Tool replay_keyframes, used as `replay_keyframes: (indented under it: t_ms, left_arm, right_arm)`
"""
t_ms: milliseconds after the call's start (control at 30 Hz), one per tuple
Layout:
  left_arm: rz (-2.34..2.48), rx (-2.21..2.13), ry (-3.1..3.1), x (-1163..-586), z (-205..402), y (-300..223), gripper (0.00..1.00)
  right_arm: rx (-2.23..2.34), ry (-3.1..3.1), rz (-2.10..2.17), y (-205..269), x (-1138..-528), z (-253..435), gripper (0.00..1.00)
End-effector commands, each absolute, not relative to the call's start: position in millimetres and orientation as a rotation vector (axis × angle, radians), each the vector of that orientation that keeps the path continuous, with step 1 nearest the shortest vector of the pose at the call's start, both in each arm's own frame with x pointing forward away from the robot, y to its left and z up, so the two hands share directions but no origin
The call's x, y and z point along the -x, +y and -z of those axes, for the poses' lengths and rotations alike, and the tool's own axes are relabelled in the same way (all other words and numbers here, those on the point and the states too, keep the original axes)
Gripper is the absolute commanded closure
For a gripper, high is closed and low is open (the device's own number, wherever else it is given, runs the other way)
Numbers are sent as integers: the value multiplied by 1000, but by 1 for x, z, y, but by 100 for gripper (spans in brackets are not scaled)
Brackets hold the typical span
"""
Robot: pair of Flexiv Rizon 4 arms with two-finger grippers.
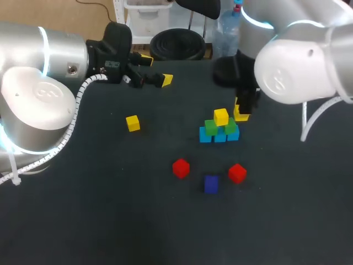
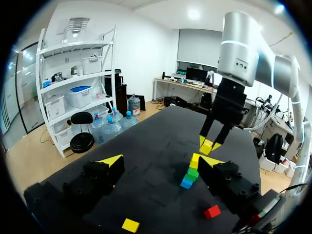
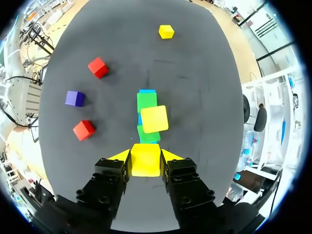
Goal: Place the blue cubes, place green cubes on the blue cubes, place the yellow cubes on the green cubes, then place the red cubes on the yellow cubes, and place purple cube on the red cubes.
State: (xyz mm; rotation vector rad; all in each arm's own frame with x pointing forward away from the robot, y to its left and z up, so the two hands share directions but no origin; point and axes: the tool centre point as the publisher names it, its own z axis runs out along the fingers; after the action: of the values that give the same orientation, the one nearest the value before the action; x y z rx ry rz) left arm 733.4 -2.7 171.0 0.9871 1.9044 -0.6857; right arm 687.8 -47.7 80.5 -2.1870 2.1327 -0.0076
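Bench [image 1: 110, 221], dark matte top, carrying every cube of the task.

Right arm [image 1: 298, 66], white, entering from the right. Its pincer [image 1: 241, 110] is clamped on the held yellow cube [image 3: 146, 159], a small plain block gripped on two opposite faces. It hangs close beside one end of the stack, apart from it.

Left arm [image 1: 38, 83], white, entering from the left and parked towards the far side of the bench. Its pincer [image 2: 160, 161] has fingers spread wide with nothing between them.

Stack, near the middle of the bench:
- Light-blue cubes [image 1: 219, 137], a row of three with narrow gaps between them on the bench.
- Green cubes [image 1: 210, 127], two, resting on the blue row.
- Seated yellow cube [image 1: 221, 116], on top; the right wrist view shows it slightly turned and lying across both greens.

Loose items:
- Loose yellow cube [image 1: 132, 123], well apart to the left.
- Red cubes [image 1: 181, 168], two, in front of the stack; the second [image 1: 237, 173] is off to the right.
- Purple cube [image 1: 211, 184], between the reds.

Handling note, as judgement: the step in hand appears to be setting the held block on the green tier. Little bare green remains beside the seated yellow cube. The block should therefore come down square, faces parallel to the row, over the green cube nearest the pincer. The descent should be straight, and the fingers should part only once the block bears weight. A sideways nudge could topple the seated yellow cube.
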Motion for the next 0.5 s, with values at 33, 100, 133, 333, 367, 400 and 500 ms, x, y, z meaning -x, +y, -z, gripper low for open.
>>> replay_keyframes:
  t_ms: [33,100,133,333,367,400,500]
  left_arm:
    - [688,-985,1897,-733,-170,-2,0]
    - [688,-985,1897,-733,-170,-2,0]
    - [688,-985,1897,-733,-170,-2,0]
    - [688,-985,1897,-733,-170,-2,0]
    - [688,-985,1897,-733,-170,-2,0]
    - [688,-985,1897,-733,-170,-2,0]
    - [688,-985,1897,-733,-170,-2,0]
  right_arm:
    - [2199,2136,-3,-44,-693,-78,100]
    - [2203,2134,-8,-43,-693,-77,100]
    - [2206,2133,-11,-42,-693,-77,100]
    - [2219,2133,-21,-40,-693,-73,100]
    - [2220,2133,-23,-40,-693,-72,100]
    - [2222,2134,-24,-40,-693,-72,100]
    - [2226,2135,-27,-39,-692,-69,100]
